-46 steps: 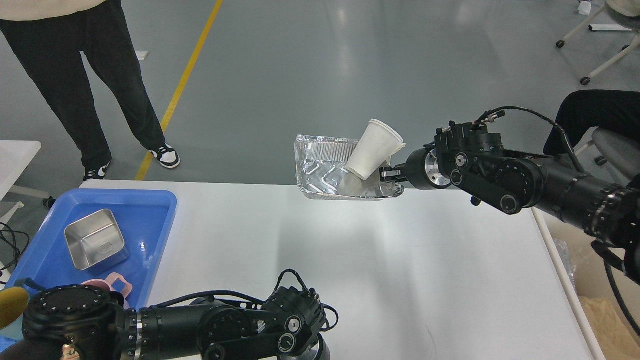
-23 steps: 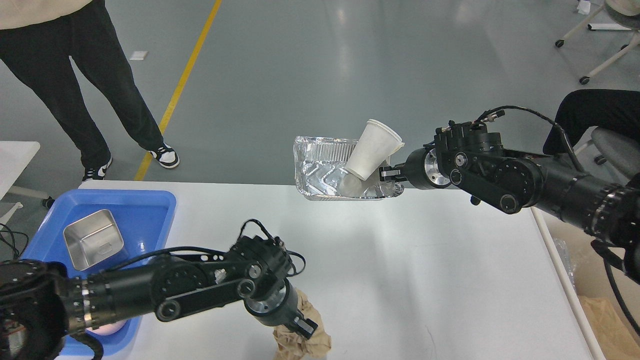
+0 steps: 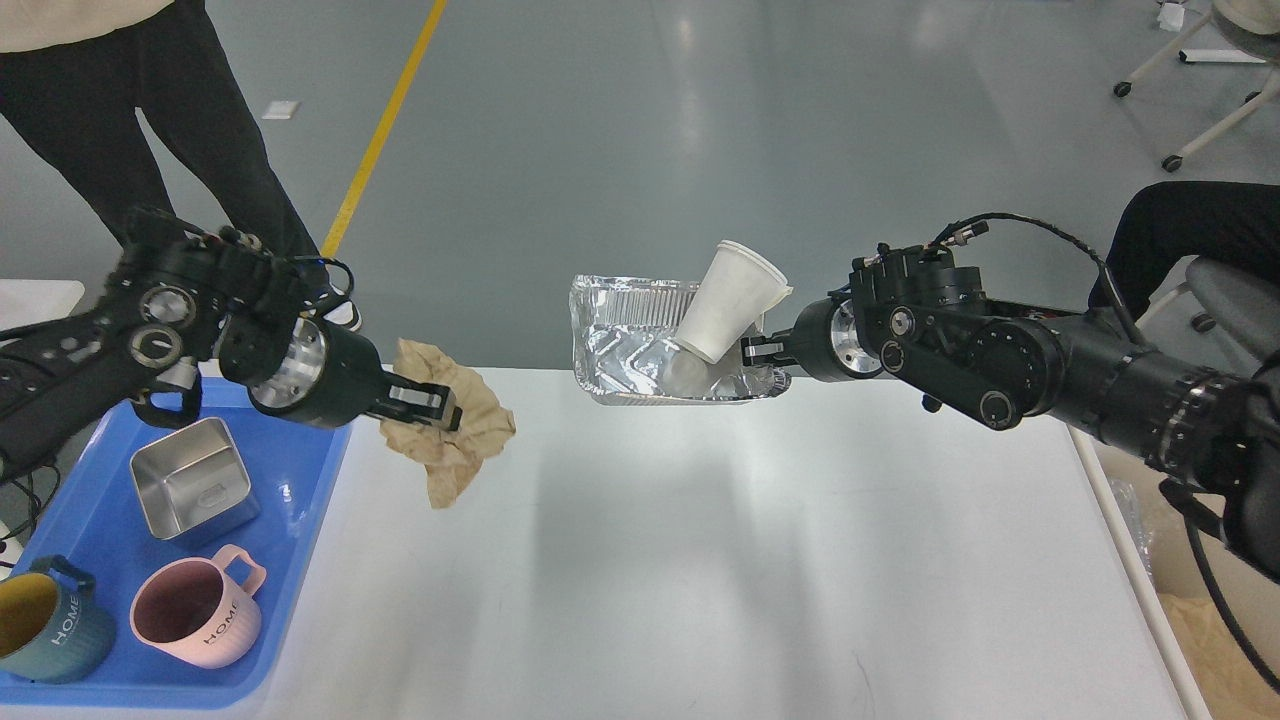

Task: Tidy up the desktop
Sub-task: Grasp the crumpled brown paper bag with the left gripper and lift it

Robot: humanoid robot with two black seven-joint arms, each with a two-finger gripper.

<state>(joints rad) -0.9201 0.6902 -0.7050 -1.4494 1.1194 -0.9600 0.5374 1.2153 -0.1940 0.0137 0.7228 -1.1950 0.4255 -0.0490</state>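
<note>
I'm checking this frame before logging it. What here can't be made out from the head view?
- Foil tray: its inner right side is hidden by the paper cup leaning in it.
- Right gripper: the fingertips merge with the tray's rim.
- Crumpled brown paper: the left gripper covers its middle.
- Teal mug: cut off by the left edge.
- Standing person: cut off above the waist by the top edge.

We are looking through one head camera, facing forward and down across the desktop point(image 3: 700, 560) at mid range, our arms entering from both sides and grey floor point(image 3: 600, 130) filling the far half.
</note>
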